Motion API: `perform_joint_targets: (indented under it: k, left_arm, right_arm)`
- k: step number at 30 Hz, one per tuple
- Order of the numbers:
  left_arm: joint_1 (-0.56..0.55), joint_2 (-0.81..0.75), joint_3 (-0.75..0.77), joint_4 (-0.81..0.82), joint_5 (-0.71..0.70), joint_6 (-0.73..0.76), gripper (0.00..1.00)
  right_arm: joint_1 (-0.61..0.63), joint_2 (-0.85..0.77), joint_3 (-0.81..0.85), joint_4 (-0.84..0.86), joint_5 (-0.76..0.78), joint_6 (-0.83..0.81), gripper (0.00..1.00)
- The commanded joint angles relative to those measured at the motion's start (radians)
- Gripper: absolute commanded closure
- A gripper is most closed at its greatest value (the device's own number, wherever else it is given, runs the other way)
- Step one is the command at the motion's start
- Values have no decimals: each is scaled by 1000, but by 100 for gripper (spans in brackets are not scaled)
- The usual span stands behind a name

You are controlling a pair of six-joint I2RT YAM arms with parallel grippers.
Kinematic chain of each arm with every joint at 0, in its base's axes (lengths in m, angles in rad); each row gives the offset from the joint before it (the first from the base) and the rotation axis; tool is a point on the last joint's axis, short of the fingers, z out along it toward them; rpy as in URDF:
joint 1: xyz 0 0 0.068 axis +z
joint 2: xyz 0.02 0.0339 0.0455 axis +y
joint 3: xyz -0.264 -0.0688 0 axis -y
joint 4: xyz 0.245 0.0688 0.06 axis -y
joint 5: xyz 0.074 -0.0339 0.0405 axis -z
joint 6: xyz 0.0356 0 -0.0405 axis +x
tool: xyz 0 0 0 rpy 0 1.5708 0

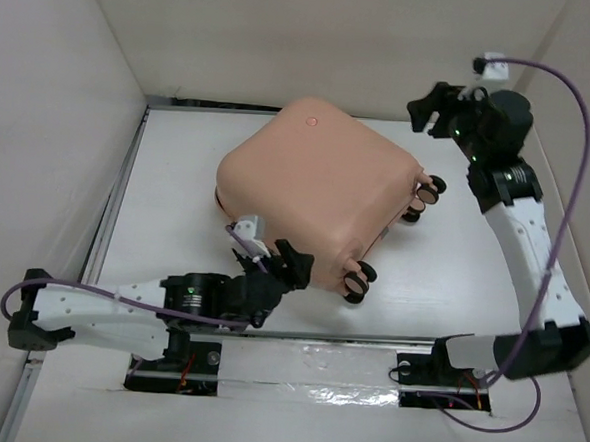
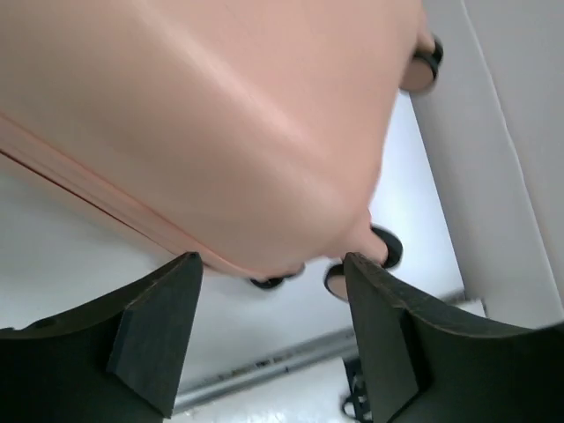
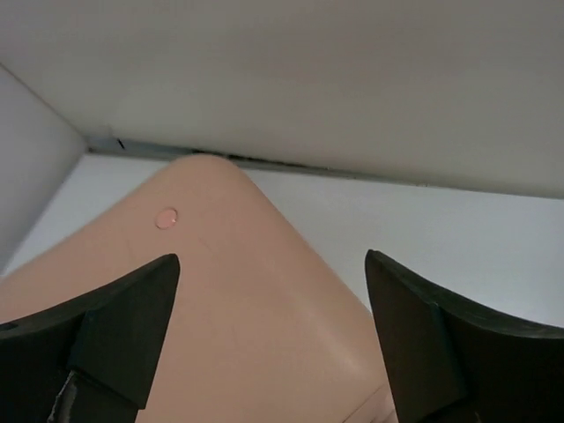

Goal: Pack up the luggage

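Observation:
The salmon-pink suitcase (image 1: 317, 187) lies closed on the white table, shell up, its caster wheels (image 1: 357, 281) pointing right and toward me. A round button mark (image 1: 309, 122) shows near its far corner. My left gripper (image 1: 294, 264) is open and empty, low at the case's near edge; in the left wrist view the shell (image 2: 229, 115) fills the frame above the gripper (image 2: 273, 264), with wheels (image 2: 383, 248) beyond. My right gripper (image 1: 429, 111) is open and empty, raised past the far right corner; its view looks down on the shell (image 3: 220, 317) between the gripper's (image 3: 273, 264) jaws.
White walls enclose the table on the left, far and right sides (image 1: 71, 117). A metal rail (image 1: 298, 336) runs along the near edge by the arm bases. A purple cable (image 1: 581, 138) loops from the right arm.

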Motion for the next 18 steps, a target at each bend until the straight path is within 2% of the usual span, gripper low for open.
perform_joint_targets:
  k: [1, 2, 3, 4, 5, 6, 7, 9, 10, 11, 13, 14, 17, 18]
  left_arm:
    - [6, -58, 15, -318, -217, -135, 38]
    - [18, -104, 17, -286, -246, -82, 40]
    - [59, -127, 15, -130, -268, -7, 42]
    - [91, -153, -4, 1, -279, 101, 47]
    - [131, -198, -27, 186, -248, 254, 50]
    - [230, -207, -52, 516, -216, 526, 52]
    - [290, -206, -44, 598, -123, 584, 55]
    - [428, -138, 32, 599, -25, 584, 58]
    - [589, -99, 76, 570, 46, 567, 58]
    - [678, -15, 166, 543, 209, 546, 58]
    - [868, 72, 259, 478, 407, 456, 58]
    - [1052, 145, 273, 470, 592, 425, 58]
    - [1290, 286, 290, 492, 773, 359, 57]
    - [1335, 329, 301, 466, 801, 351, 56]
  right_arm:
    - [-61, -108, -243, 69, -62, 84, 39]
    - [-61, -159, -315, 103, -59, 103, 64]
    - [-61, -267, -393, 173, -43, 129, 85]
    - [-46, -323, -555, 217, -39, 175, 100]
    - [-23, -372, -635, 259, -32, 193, 100]
    - [-12, -418, -706, 291, 0, 209, 100]
    - [-3, -484, -816, 292, 28, 218, 100]
    - [-3, -524, -898, 275, 126, 238, 100]
    - [-3, -545, -937, 281, 149, 243, 100]
    - [-3, -547, -998, 284, 158, 244, 100]
    - [-3, -537, -1026, 279, 145, 252, 100]
    - [-3, -517, -1041, 287, 128, 252, 100]
    - [-3, -454, -1029, 327, 102, 252, 100]
    - [-3, -438, -1002, 318, 102, 250, 100]
